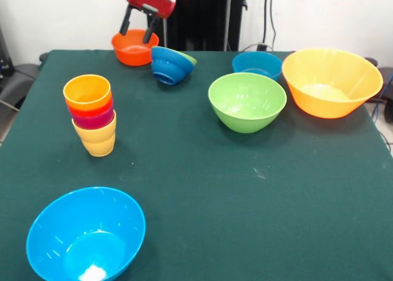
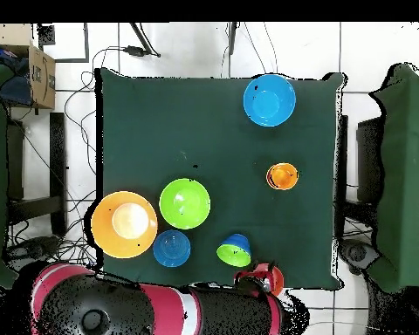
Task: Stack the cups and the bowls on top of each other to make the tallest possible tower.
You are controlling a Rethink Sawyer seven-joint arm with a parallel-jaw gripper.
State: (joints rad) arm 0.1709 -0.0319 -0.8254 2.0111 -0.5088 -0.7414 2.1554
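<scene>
The tower (image 1: 92, 113) stands upright near one side edge of the green table (image 1: 202, 170), left of centre in the front view: four nested cups, a yellow one at the base, then purple, red-orange and an orange-yellow one on top; from overhead it shows as one orange ring (image 2: 282, 176). The bowls lie scattered around it. A light blue bowl (image 1: 86, 234) sits alone at the corner farthest from the robot. A green bowl (image 1: 247, 101) is near the table's middle, with a large orange-yellow bowl (image 1: 331, 81) beside it and a small teal bowl (image 1: 257, 64) just behind the two, close to both. A dark blue bowl (image 1: 170, 67) lies tipped on its side with a green one nested in it, near the robot's edge. An orange-red bowl (image 1: 134, 46) sits at that same edge. The gripper (image 1: 137, 30) hangs from the red wrist (image 1: 150, 0) directly over the orange-red bowl, its two black fingers (image 1: 126, 20) spread apart and angled down, tips at the bowl's rim and holding nothing. Overhead, the arm (image 2: 152, 310) lies along the table's near edge.
</scene>
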